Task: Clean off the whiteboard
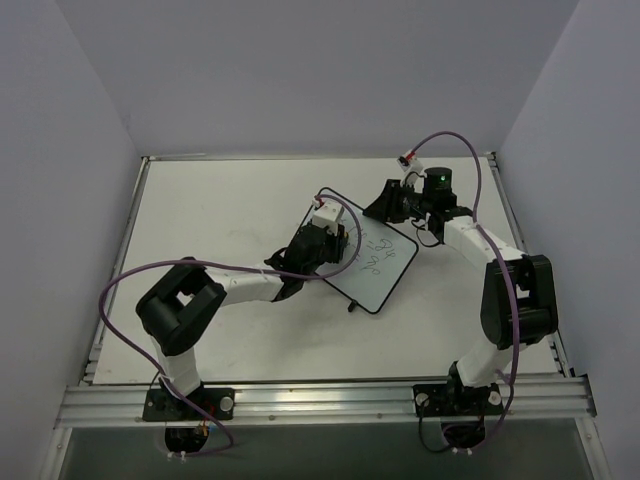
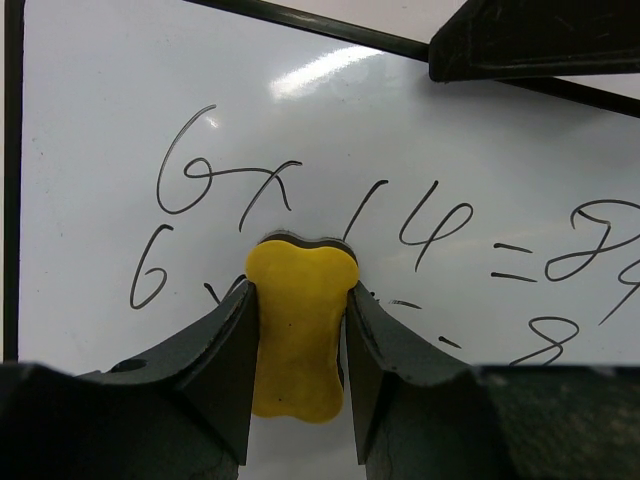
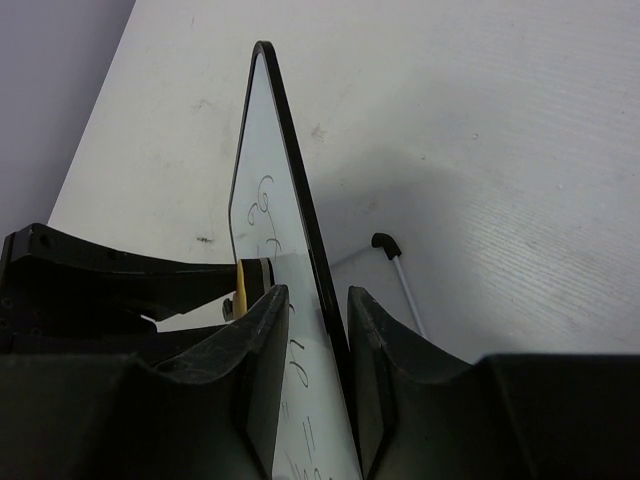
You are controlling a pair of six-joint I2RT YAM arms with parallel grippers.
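Left gripper (image 2: 300,300) is clamped on a yellow eraser (image 2: 300,345), with one black finger on each side of its narrow waist. The eraser's far end presses against the glossy face of the whiteboard (image 2: 420,130). It meets the board in the middle of dark handwriting. The upper line reads "6 x 14 =" with more digits running off to the right. A lower line is partly hidden behind the eraser and the fingers.

The right gripper (image 3: 318,310) is partly open around the board's thin black frame. One finger is on the side of the written face and the other on the side of the back, so its wrist camera sees the board almost edge-on. The left gripper and a sliver of the eraser show on the face side.

From above, the whiteboard stands on edge near the middle of the white counter (image 1: 220,200), a little right of centre. It is turned corner-on and its face looks toward the left arm. The left gripper reaches it from the near left, and the right gripper is at the middle of its far right edge. Behind the board a thin black-tipped leg (image 3: 385,242) rests on the counter.
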